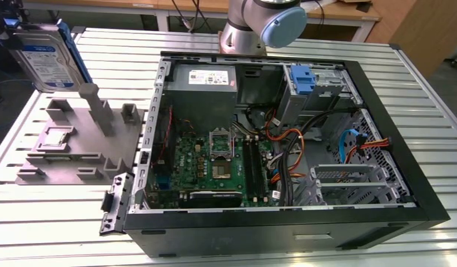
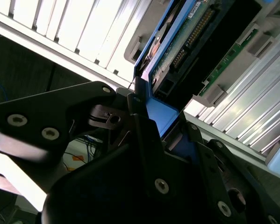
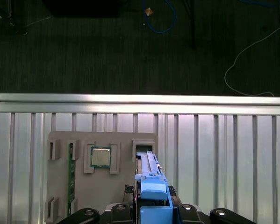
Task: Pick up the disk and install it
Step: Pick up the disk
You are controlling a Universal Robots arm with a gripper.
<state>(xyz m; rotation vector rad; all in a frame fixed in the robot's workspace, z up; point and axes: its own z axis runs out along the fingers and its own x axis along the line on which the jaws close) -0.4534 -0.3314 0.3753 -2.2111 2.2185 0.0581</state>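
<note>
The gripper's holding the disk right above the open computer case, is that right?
Not quite. The gripper does hold the disk, but over the grey fixture on the table, to the exterior view's left of the open case, not above it. The exterior view shows this.

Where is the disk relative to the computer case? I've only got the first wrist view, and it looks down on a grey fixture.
Observer: In the exterior view, the disk hangs over the grey fixture. It is outside the open computer case, on the exterior view's left of it.
Operator: Which way is it facing?
Observer: Its white-and-blue label faces the exterior camera.
</note>
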